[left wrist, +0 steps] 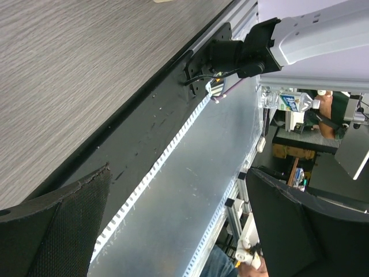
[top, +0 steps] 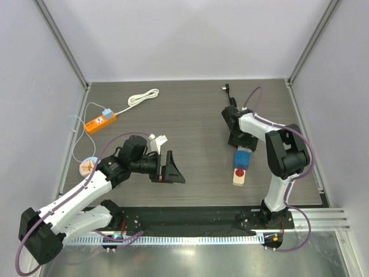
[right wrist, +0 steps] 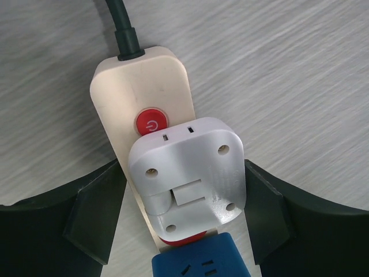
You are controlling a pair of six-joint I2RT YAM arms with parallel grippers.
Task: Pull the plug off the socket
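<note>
our right gripper stands with fingers apart on either side of the white plug, which sits in the cream socket strip on the table. our left gripper hangs spread apart, holding nothing.

The blue adapter runs off the bottom edge; the white plug hides the socket strip beneath.

Matt white plastic plug
</note>
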